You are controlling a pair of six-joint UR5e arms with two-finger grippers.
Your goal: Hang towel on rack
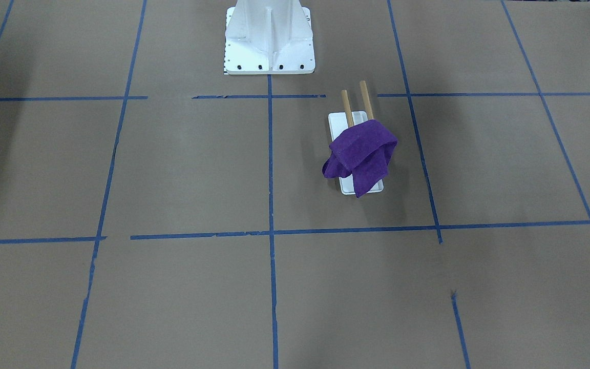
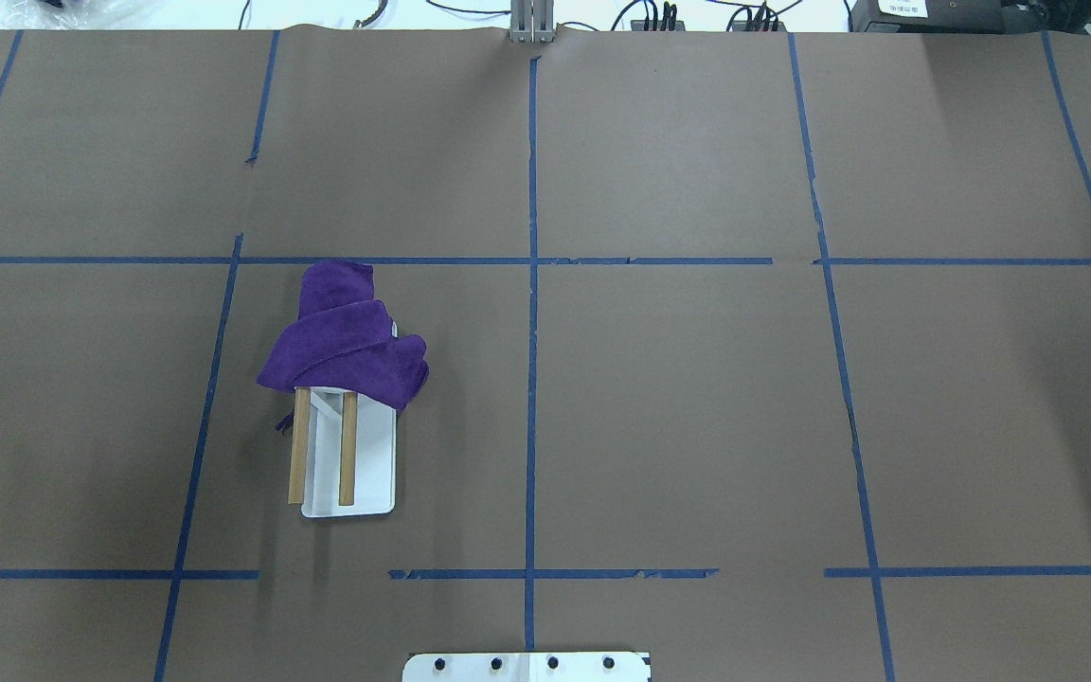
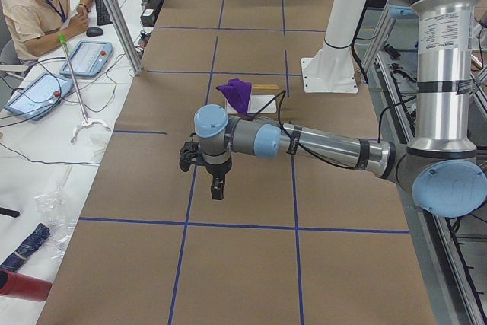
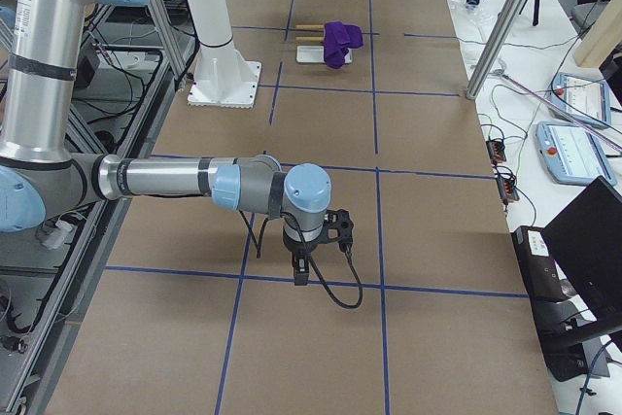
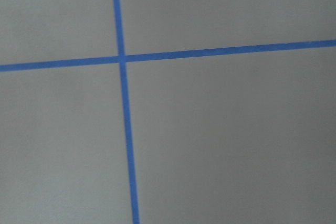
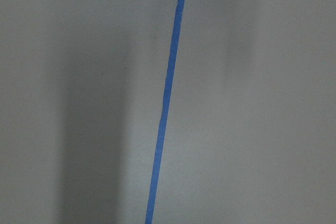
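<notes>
The purple towel (image 2: 342, 341) hangs bunched over one end of the rack's two wooden dowels (image 2: 323, 445), above its white base (image 2: 370, 474). It also shows in the front view (image 1: 364, 151), draped across the dowels (image 1: 356, 102), with a fold hanging down beside the base. My left gripper (image 3: 218, 190) hangs over the table well away from the rack, and I cannot tell if it is open. My right gripper (image 4: 300, 274) is likewise far from the rack and I cannot tell its state. Both wrist views show only brown paper and blue tape.
The white bolted pedestal (image 1: 269, 41) stands behind the rack on the robot's side. A blue tape grid covers the brown table. An operator (image 3: 38, 5) sits at a side desk with tablets (image 3: 84, 57). A red object (image 3: 19, 285) lies off the table.
</notes>
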